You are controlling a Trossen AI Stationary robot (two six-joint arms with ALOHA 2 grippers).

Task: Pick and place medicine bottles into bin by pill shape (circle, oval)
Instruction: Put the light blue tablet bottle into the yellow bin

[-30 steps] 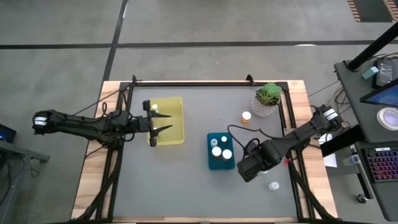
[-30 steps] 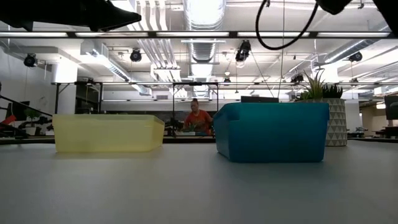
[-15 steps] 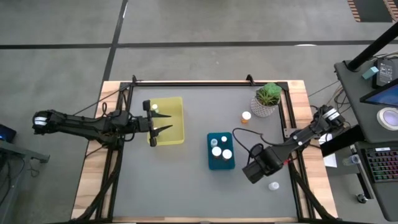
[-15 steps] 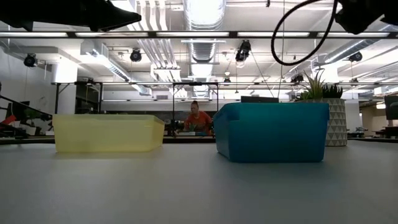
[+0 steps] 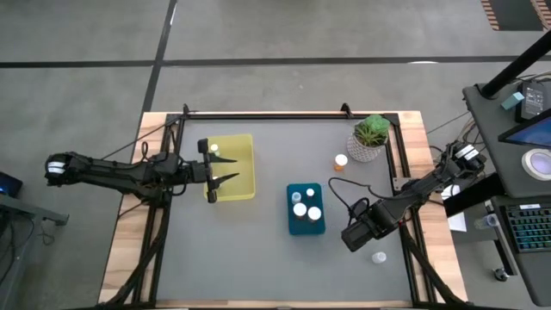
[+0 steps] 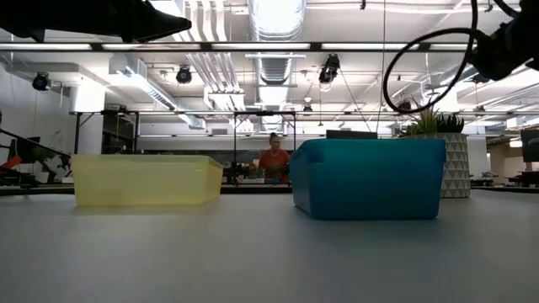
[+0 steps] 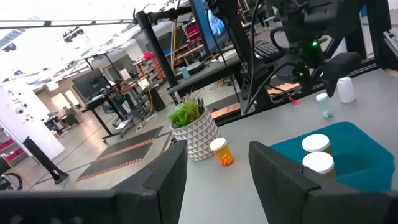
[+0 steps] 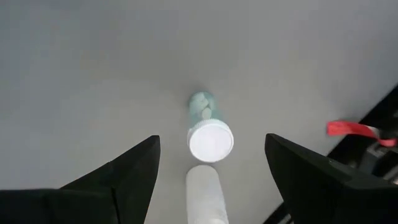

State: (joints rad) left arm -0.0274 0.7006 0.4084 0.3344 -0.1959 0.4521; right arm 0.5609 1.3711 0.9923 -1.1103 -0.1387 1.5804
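My right gripper is open and hangs above the table near its right edge, right of the blue bin. Below its spread fingers, in the right wrist view, a small clear bottle with a white cap stands on the table. A white bottle is close beside it. One of them shows in the high view. My left gripper is open and empty above the yellow bin. An orange bottle stands by the plant.
The blue bin holds three white-capped bottles. A white cap shows at the yellow bin's far left corner. A potted green plant stands at the far right corner. A black cable loops from the right arm. A person sits far behind the table.
My right gripper has gone from beside the blue bin toward the table's right edge, closer to the bottles near that edge. Its fingers' gap has hardly changed. The left arm and the bottles have kept still.
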